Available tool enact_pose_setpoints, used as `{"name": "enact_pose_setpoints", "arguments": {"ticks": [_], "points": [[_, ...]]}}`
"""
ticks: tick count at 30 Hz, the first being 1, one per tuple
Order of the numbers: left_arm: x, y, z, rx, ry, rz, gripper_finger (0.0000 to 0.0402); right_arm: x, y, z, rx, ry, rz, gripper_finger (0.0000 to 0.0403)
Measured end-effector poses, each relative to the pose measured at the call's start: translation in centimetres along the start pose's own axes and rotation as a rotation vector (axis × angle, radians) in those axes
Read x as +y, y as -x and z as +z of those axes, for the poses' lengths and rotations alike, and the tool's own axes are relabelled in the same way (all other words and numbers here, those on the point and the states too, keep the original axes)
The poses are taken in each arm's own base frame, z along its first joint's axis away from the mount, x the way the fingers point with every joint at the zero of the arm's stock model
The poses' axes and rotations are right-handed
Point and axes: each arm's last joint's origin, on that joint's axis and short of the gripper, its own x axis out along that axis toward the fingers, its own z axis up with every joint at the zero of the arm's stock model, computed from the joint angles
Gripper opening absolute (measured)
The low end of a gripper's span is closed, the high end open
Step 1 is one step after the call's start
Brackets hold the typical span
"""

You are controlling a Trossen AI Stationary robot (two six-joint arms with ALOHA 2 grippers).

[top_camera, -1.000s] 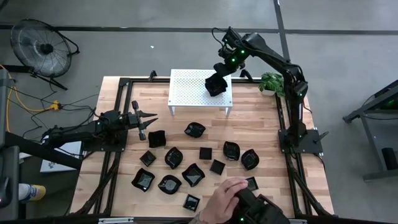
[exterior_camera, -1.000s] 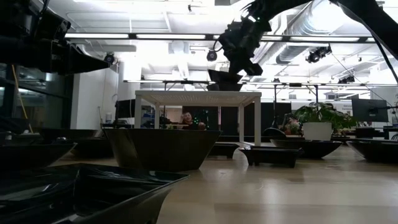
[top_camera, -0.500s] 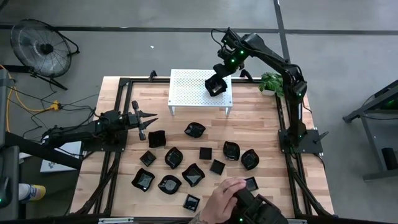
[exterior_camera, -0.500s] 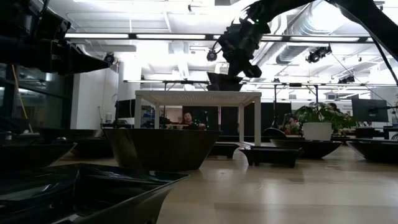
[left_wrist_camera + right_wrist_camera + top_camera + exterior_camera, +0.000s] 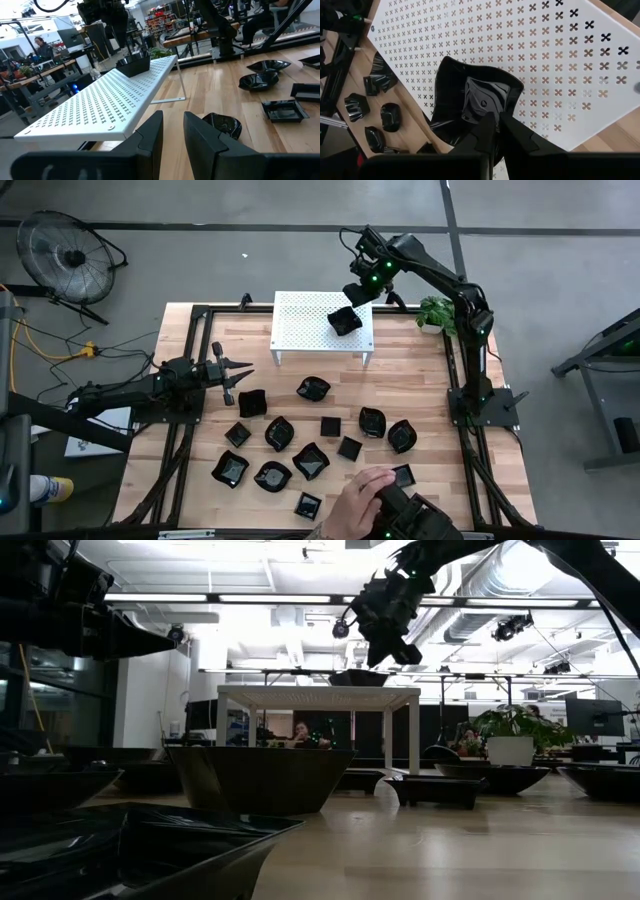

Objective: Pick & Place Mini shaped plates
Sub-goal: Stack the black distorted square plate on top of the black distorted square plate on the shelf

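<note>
The right end effector (image 5: 357,297) hung just above a mini shaped plate (image 5: 345,319) resting on the white stand (image 5: 300,330), its fingers barely parted and pinching nothing. Lifting straight up seemed wisest, since the stand's edge lay close beneath while open room lay above. The left end effector (image 5: 235,374), fingers slightly spread, waited over the desk (image 5: 430,380).

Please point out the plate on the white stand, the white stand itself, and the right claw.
plate on the stand (image 5: 345,320), high view, its black centre.
white stand (image 5: 300,325), high view, bare perforated top.
right claw (image 5: 496,131), right wrist view, between its fingertips.
</note>
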Motion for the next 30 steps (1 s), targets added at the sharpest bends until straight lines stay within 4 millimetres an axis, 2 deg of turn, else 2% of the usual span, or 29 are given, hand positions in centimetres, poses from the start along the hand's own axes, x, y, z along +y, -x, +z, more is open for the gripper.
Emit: {"name": "enact_pose_setpoints", "arguments": {"ticks": [7, 14, 18, 23, 26, 30], "points": [[0.0, 0.0, 0.0, 0.0, 0.0, 0.0, 0.0074, 0.5, -0.2, -0.4, 0.027, 0.013, -0.002, 0.0039], [0.0, 0.0, 0.0, 0.0, 0.0, 0.001, 0.0074, 2.6, 0.6, -2.3, 0.101, 0.088, -0.014, 0.0065], [0.0, 0.0, 0.0, 0.0, 0.0, 0.001, 0.0074, 4.7, 2.1, -4.2, 0.119, 0.163, -0.081, 0.0073], [0.0, 0.0, 0.0, -0.001, 0.0, 0.002, 0.0074, 8.3, 3.2, -7.3, 0.15, 0.277, -0.183, 0.0074], [0.0, 0.0, 0.0, -0.001, 0.0, 0.002, 0.0074, 10.7, 2.9, -9.3, 0.161, 0.357, -0.205, 0.0074], [0.0, 0.0, 0.0, -0.001, 0.0, 0.002, 0.0074, 13.3, 1.5, -12.6, 0.231, 0.403, -0.2, 0.0074]]}}
